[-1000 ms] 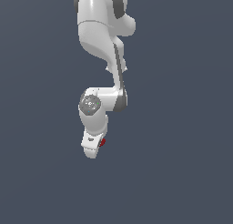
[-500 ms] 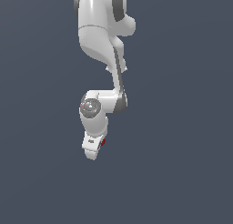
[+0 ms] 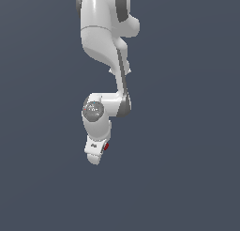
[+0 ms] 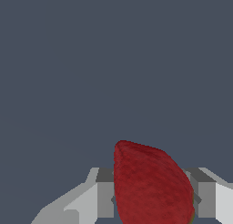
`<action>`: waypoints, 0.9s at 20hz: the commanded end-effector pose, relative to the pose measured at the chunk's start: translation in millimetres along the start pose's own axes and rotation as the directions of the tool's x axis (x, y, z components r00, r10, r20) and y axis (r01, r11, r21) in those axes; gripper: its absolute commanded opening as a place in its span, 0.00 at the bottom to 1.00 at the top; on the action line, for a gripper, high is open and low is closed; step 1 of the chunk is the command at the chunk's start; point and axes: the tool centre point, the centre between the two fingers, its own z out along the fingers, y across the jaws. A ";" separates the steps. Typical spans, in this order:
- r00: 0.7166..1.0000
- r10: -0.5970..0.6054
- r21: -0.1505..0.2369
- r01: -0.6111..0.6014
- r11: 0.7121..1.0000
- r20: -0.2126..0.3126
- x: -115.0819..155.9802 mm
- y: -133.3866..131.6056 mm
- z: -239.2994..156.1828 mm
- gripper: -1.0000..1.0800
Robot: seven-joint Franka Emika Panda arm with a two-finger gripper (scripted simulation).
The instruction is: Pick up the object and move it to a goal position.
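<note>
We see our arm (image 3: 105,47) hanging folded, wrist bent downward, the white gripper (image 3: 95,156) pointing low (its fingers (image 4: 105,198) clamped either side of the red strawberry (image 4: 152,184)).

We see flat, even simulator light with no cast shadows on the uniform slate background, soft highlights on the white arm (image 3: 105,42), coarse blocky edges on the claw (image 4: 152,200), and a dull, glare-free red strawberry (image 4: 150,184).
</note>
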 end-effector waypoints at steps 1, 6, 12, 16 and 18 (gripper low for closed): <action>1.000 0.000 0.000 0.000 1.000 0.000 0.7 -1.4 -0.9 0.00; 1.000 0.000 0.000 0.000 1.000 0.000 3.3 -10.1 -4.3 0.00; 1.000 0.000 0.000 0.000 1.000 0.000 9.4 -30.4 -12.2 0.00; 1.000 0.000 0.000 0.000 1.000 0.001 15.6 -51.0 -20.4 0.00; 1.000 0.000 0.000 0.000 1.000 0.001 19.4 -63.3 -25.4 0.00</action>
